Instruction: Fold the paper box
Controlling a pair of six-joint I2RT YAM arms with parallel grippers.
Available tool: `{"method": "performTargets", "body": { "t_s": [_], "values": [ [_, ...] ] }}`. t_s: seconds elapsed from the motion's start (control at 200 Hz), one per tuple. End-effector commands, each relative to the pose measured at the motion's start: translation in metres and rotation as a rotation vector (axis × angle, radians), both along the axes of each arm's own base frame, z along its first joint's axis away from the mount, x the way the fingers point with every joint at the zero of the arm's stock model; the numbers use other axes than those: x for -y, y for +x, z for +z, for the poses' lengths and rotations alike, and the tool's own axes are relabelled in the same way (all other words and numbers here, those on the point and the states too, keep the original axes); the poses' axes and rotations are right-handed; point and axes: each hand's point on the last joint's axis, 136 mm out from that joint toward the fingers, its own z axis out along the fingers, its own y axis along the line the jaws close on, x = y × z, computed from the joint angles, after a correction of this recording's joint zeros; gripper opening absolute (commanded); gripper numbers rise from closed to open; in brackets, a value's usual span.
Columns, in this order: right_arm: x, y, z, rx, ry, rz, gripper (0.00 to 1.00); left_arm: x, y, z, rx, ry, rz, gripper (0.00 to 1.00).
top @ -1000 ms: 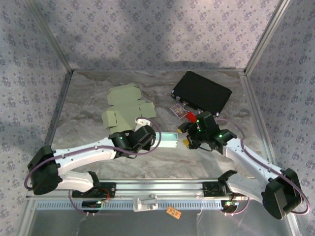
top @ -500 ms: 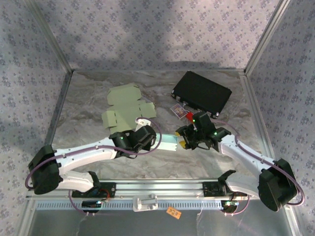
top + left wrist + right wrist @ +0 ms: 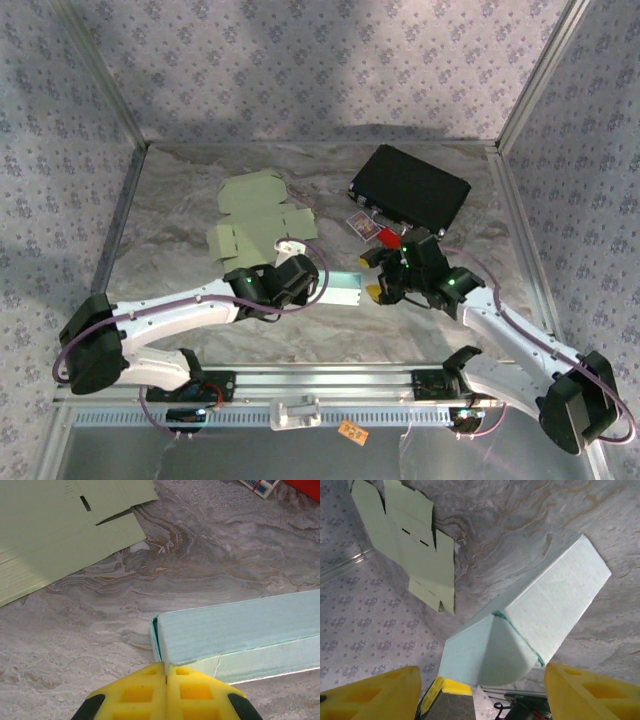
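While the two arms meet over the marbled table (image 3: 320, 180), a pale blue paper box (image 3: 345, 288) is held up above it between their fingertips, partly folded into a long, shallow sleeve.

Left gripper (image 3: 318, 285): seen from its own wrist, this gripper (image 3: 166, 675) has its yellow fingers (image 3: 135, 692) pressed together, with only a thin seam between the pads. Their tips touch the near long side of the paper box (image 3: 240, 627), just beside its left corner. Paper is caught in the seam.

Right gripper (image 3: 378, 287): seen from its own wrist, this gripper (image 3: 481, 672) has its yellow fingers (image 3: 370, 692) spread wide, one at each lower corner of the view. The near end of the paper box (image 3: 530, 615) sits between them with a gap on either side. That end is open, and one end flap curls inward across the opening.

A flat, unfolded pale green box blank (image 3: 258, 215) lies well beyond the left fingertips and to their left (image 3: 60, 525); in the right wrist view it (image 3: 415, 550) lies to the left of the blue box. Beyond the right fingers in the overhead view lie a small card packet (image 3: 362, 225), a red object (image 3: 388, 240) and a black case (image 3: 410, 188).
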Motion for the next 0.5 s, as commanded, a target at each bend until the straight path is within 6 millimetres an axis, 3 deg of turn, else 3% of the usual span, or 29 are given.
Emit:
{"method": "performTargets", "body": {
  "t_s": [0.0, 0.2, 0.385, 0.495],
  "values": [
    [-0.007, -0.003, -0.008, -0.057, 0.059, -0.074, 0.70, 0.000, -0.003, -0.003, -0.016, -0.011, 0.016, 0.00],
    [-0.013, -0.004, -0.021, -0.076, 0.058, -0.069, 0.72, -0.001, -0.005, -0.005, -0.021, -0.019, 0.030, 0.00],
    [-0.014, 0.006, -0.026, -0.047, 0.041, -0.079, 0.70, 0.001, -0.007, -0.004, -0.022, -0.023, 0.019, 0.00],
    [-0.018, 0.008, -0.030, -0.045, 0.027, -0.052, 0.62, -0.001, -0.009, -0.003, -0.022, -0.026, 0.023, 0.00]
  ]
}}
